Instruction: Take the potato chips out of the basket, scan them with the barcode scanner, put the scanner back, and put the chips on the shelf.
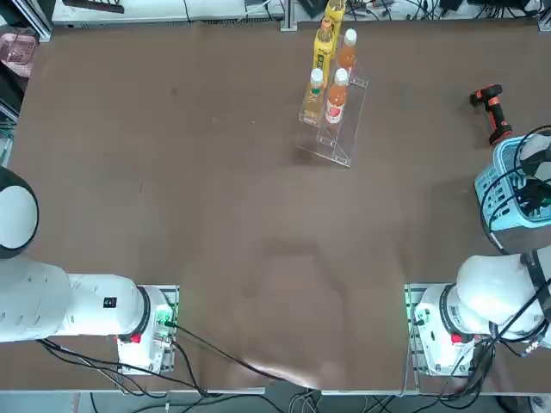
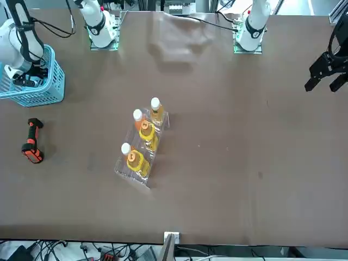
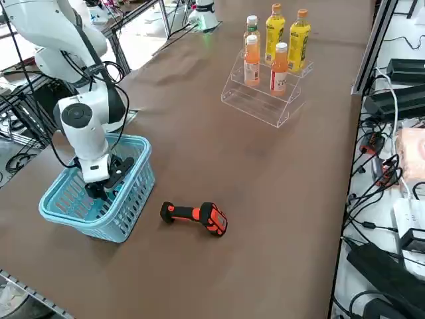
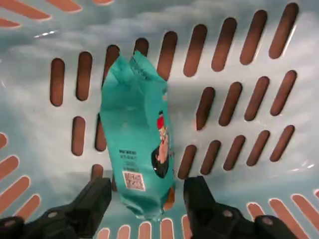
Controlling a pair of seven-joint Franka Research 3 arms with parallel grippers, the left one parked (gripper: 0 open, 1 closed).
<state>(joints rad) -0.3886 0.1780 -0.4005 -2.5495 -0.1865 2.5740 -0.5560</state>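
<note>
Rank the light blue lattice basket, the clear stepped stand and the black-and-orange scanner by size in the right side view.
1. Light blue lattice basket, nearest the camera, so perhaps flattered.
2. Clear stepped acrylic stand, farther away; the top two are unsure.
3. Black-and-orange scanner, clearly smallest.

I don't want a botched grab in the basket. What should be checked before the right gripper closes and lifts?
1. Right gripper down inside the basket: ok.
2. Potato chips lying between the fingers: ok.
3. Firm grip on the packet: not ok, gaps show on both sides.
4. Barcode scanner lying free on the table beside the basket: ok.
5. Room on the shelf: ok, its front step is bare.
</note>
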